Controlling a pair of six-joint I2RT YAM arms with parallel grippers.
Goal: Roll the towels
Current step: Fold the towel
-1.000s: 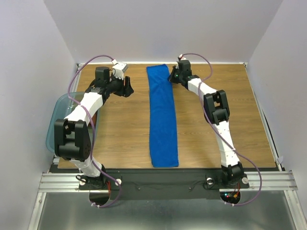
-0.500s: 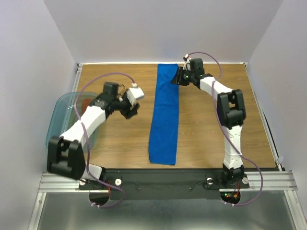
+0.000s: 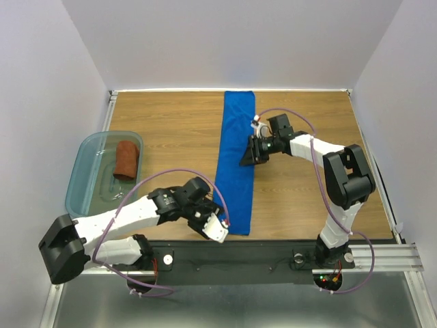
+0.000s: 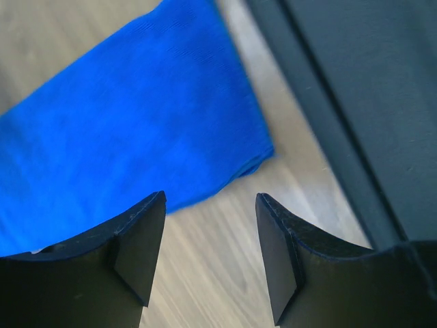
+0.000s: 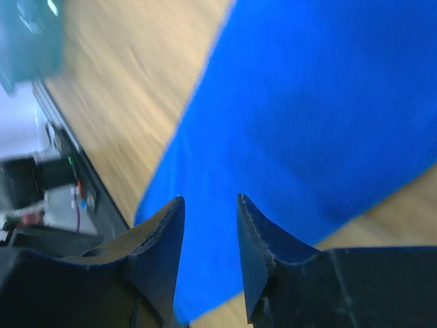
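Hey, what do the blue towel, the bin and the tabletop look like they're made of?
Blue towel: soft matte cloth, fine woven texture, lies limp. Bin: translucent teal with glossy glints, likely plastic. Tabletop: smooth wood-grain surface, possibly laminate.

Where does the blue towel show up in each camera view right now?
Top external: blue towel lies as a long strip down the table's middle, from far edge to near edge.
Left wrist: blue towel fills the upper left, corner beyond the jaws.
Right wrist: blue towel fills centre and right.
Shared landmark: wooden tabletop.
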